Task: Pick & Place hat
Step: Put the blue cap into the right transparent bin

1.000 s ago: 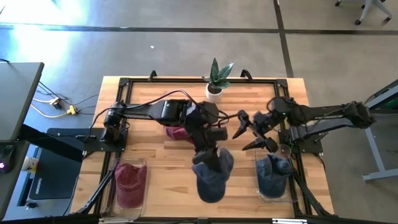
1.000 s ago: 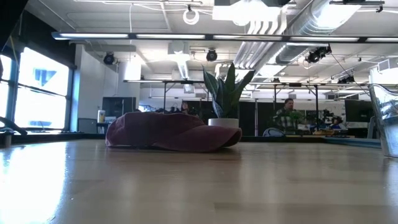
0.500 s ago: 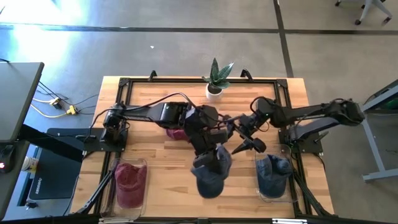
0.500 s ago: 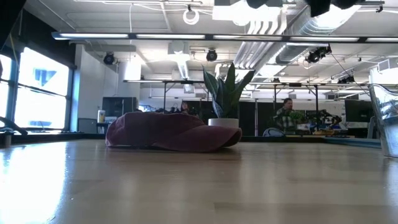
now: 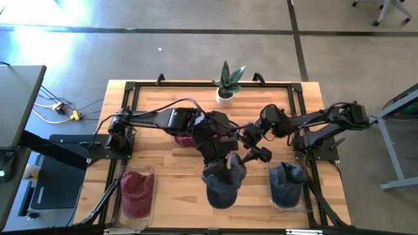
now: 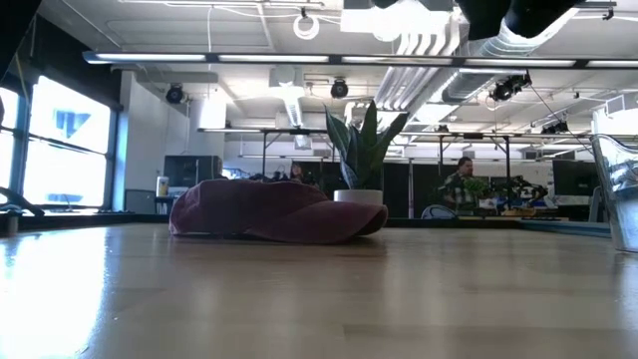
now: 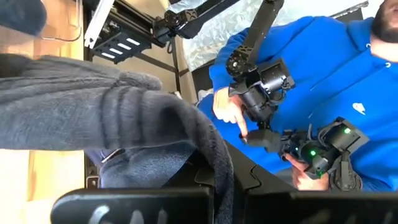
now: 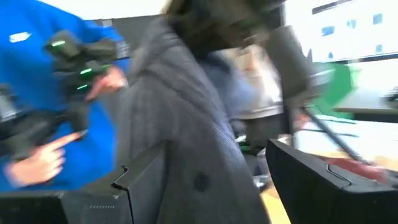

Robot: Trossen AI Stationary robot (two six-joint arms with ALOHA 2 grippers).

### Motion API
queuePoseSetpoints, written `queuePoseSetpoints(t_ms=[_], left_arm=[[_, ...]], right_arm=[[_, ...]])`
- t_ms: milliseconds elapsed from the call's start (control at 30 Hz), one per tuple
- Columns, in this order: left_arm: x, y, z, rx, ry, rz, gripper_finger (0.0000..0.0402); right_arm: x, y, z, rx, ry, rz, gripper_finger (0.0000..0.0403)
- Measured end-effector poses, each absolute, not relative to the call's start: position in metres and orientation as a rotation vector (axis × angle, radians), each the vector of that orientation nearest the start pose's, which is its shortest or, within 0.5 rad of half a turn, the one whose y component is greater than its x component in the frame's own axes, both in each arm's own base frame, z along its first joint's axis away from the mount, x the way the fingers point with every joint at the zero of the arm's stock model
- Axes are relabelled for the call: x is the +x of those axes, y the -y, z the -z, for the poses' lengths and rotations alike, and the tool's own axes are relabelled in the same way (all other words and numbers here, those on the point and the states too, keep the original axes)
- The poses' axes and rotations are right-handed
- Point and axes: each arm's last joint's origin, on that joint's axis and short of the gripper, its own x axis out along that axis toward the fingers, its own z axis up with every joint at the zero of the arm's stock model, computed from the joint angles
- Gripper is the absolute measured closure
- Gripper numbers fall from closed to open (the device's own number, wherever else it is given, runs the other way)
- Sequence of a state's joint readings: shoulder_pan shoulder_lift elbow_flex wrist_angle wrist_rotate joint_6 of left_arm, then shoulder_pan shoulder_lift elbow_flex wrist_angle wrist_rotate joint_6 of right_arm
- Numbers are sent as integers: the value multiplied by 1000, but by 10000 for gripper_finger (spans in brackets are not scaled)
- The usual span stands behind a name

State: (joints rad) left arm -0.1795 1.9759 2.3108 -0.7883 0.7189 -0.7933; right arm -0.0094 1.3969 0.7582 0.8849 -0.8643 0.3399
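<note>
A grey-blue hat [image 5: 221, 186] hangs over the near middle of the table from my left gripper [image 5: 219, 160], which is shut on it. In the left wrist view the hat [image 7: 93, 99] fills much of the picture's left half above the fingers. My right gripper [image 5: 256, 145] is open just right of the hat. In the right wrist view its fingers [image 8: 144, 180] stand on either side of the hat [image 8: 193, 137]. Whether they touch it, I cannot tell. A maroon hat [image 6: 264, 211] lies flat on the table behind, partly under the left arm [image 5: 186, 138]. My left gripper holds the grey-blue hat by its upper part [image 5: 225, 168], pointing mostly sideways and slightly down. The hat hangs below the fingers, lifted clear of the table. The gripper and the cloth hide the exact place of contact [image 7: 205, 168].
A clear bin with maroon hats [image 5: 136, 190] stands at the near left corner and one with blue hats [image 5: 287, 184] at the near right. A potted plant [image 5: 226, 83] stands at the far edge. A person in a blue hoodie [image 7: 323, 81] holds controllers beyond the table.
My right gripper has moved toward the table's left, closing in on the hanging hat, and stays open. The left gripper and the hat have kept roughly in place.
</note>
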Motion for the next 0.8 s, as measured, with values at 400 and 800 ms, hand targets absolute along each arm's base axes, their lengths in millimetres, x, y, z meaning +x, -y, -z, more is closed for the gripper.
queuePoseSetpoints(t_ms=[400,800], left_arm=[[405,93,-444,-856,-802,705,401],[408,92,-446,-731,-698,686,401]], right_arm=[[284,-32,-286,284,-40,-1159,165],[248,-42,-319,398,-113,-1164,387]])
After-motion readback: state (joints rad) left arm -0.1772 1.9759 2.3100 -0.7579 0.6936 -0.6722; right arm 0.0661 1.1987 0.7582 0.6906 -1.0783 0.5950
